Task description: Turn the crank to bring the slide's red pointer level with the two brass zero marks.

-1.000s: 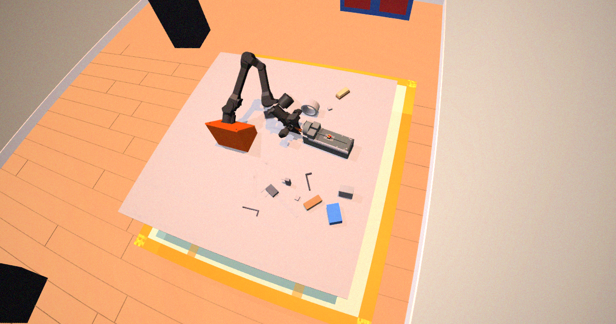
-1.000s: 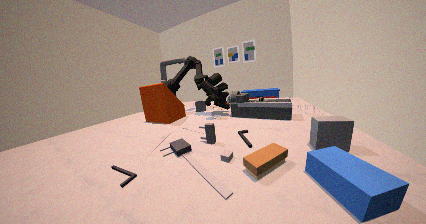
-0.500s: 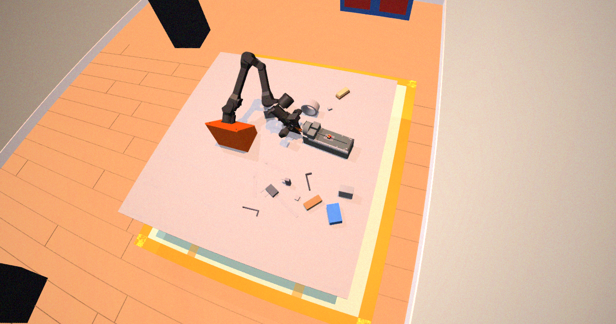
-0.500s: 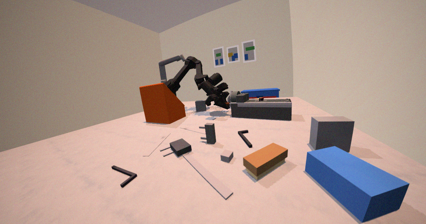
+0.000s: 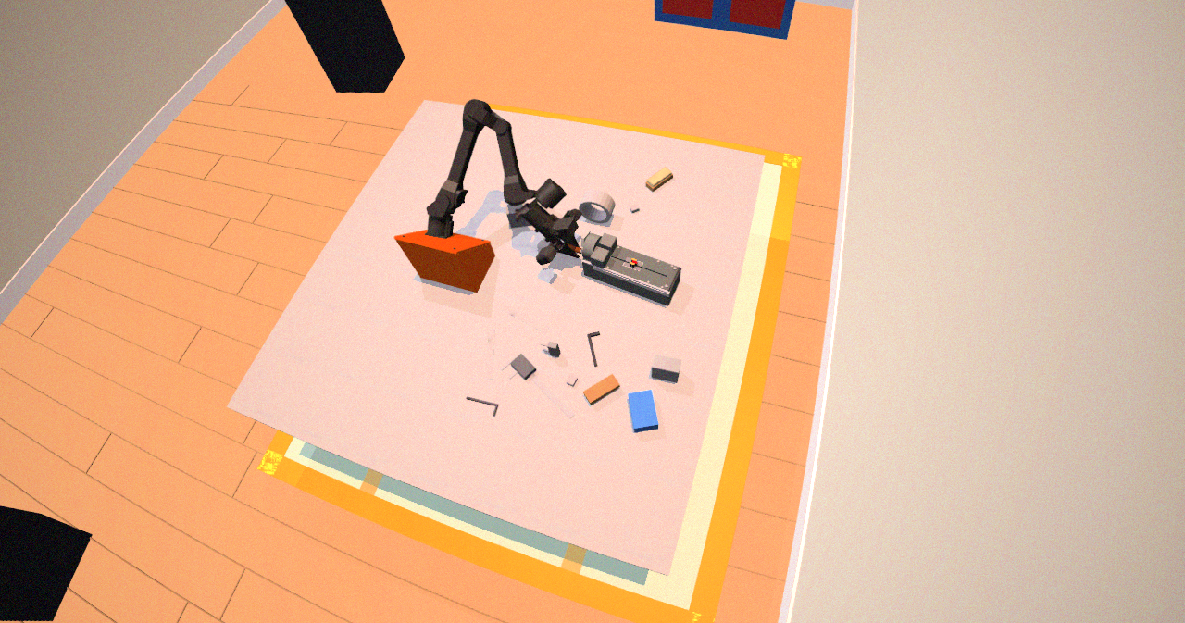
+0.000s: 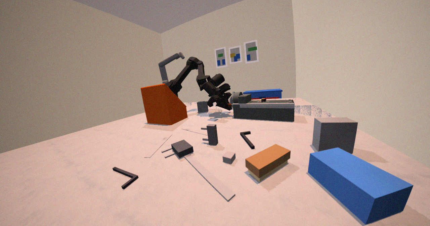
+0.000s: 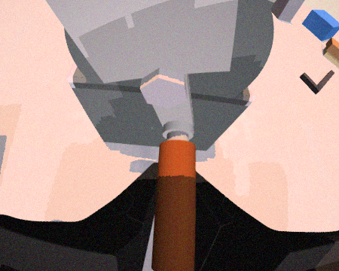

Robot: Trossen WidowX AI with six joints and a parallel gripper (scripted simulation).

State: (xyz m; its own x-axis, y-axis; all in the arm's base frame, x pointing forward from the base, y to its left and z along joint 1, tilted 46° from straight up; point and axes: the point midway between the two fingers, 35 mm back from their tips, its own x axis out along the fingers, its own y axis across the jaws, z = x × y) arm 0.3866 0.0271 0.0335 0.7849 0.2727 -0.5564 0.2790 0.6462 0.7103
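Note:
The machine (image 5: 631,284) (image 6: 264,113) is a long dark box with a slide on top and a round grey crank disc at its left end. The crank's orange handle (image 7: 176,162) points back toward my wrist camera, joined to a grey crank arm (image 7: 173,105). My gripper (image 5: 577,250) (image 6: 230,105) (image 7: 171,171) is shut on the handle, one dark finger on each side. The red pointer (image 5: 632,263) is a tiny spot near the middle of the slide; whether it is level with the brass marks is too small to tell. The marks are not clear in any view.
An orange block (image 5: 447,263) (image 6: 162,107) stands in front of the arm's base. A grey ring (image 5: 597,207) lies near the machine. A blue block (image 5: 642,411) (image 6: 357,179), an orange-brown block (image 5: 601,389) (image 6: 267,161), a grey box (image 5: 665,368) (image 6: 334,136) and black L-shaped keys (image 5: 592,349) (image 6: 248,139) lie in front.

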